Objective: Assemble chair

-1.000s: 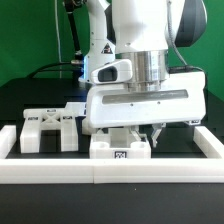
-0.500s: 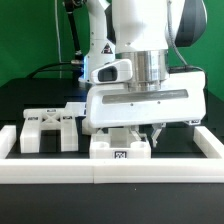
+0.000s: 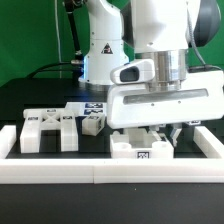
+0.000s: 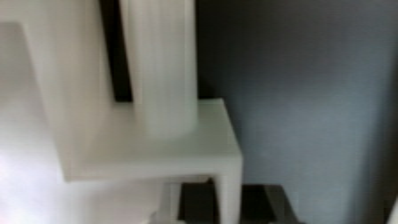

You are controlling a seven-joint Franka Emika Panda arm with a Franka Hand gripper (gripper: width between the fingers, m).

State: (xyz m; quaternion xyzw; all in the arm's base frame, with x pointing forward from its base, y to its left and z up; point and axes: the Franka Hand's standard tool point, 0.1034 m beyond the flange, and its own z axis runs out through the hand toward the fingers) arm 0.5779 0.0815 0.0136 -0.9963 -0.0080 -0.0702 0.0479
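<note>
In the exterior view my gripper (image 3: 158,137) hangs low over the black table, just behind the front rail. It is shut on a chunky white chair piece (image 3: 126,150) that carries a black-and-white tag on its front. The wrist view shows that piece close up: a white slab (image 4: 151,145) with a round white post (image 4: 157,60) rising from it. A thin white edge of the piece runs between my dark fingers (image 4: 267,202), where my gripper (image 4: 226,203) is shut on it. The big white hand housing hides the top of the piece in the exterior view.
A white frame-like chair part (image 3: 45,128) lies at the exterior view's left. A small tagged cube sits just behind it toward the middle. The long white border rail (image 3: 60,172) runs along the front, with a raised end (image 3: 214,142) at the right.
My gripper and the white piece in it have shifted toward the exterior view's right along the front rail. This has uncovered the small tagged cube. The jaws have stayed shut.
</note>
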